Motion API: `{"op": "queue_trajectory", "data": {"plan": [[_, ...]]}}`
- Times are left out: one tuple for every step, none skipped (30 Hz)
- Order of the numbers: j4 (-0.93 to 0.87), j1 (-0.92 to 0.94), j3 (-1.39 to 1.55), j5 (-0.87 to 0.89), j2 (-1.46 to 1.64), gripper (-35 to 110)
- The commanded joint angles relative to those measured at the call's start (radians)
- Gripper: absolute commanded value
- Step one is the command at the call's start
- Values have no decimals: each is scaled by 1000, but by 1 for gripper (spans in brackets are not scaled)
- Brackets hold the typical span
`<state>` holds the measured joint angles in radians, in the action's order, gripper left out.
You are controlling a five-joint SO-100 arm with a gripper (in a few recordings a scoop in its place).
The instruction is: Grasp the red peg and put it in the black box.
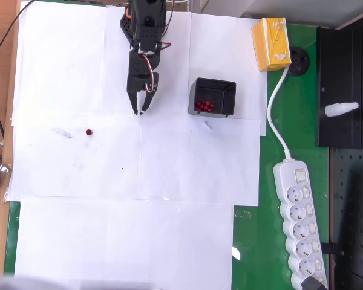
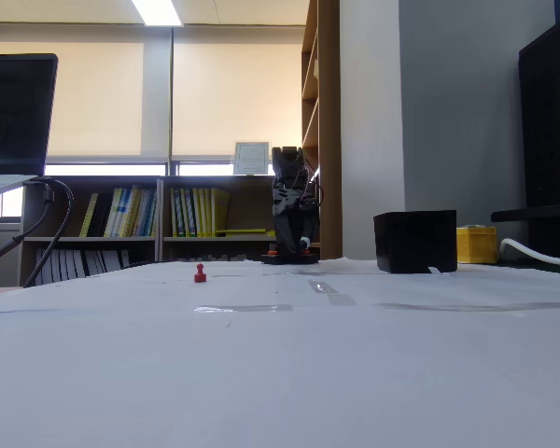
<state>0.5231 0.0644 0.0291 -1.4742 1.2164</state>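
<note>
Arm folded near its base, gripper point(image 1: 141, 107) pointing down, fingers open and empty, well apart from red peg point(image 1: 89, 132)

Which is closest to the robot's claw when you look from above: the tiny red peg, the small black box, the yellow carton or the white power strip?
From the gripper in the overhead view:
1. Tiny dark-red round peg, lower left; small square black box, right. Too close to call.
2. Yellow carton, upper right.
3. White power strip, lower right.

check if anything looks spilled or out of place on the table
Nothing is spilled or damaged. One red peg stands alone and upright on the white paper, apart from the black box, which already holds a bunch of red pegs. The gripper is not touching it.
</note>
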Motion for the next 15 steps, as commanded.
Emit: {"op": "queue_trajectory", "data": {"plan": [[253, 28, -84, -14, 170, 0], [298, 29, -87, -11, 206, 0], [331, 31, -87, -9, 235, 0], [367, 29, -89, 2, 259, 0], [402, 26, -87, 20, 285, 0], [420, 18, -84, 43, 307, 0], [439, 17, -81, 49, 328, 0], [459, 15, -75, 46, 353, 0], [491, 15, -69, 44, 383, 0], [520, 14, -63, 58, 403, 0], [537, 12, -54, 57, 426, 0], [565, 14, -44, 40, 459, 0], [575, 15, -34, 23, 483, 0], [577, 17, -20, 14, 499, 0], [584, 23, -5, 5, 518, 0]]}}
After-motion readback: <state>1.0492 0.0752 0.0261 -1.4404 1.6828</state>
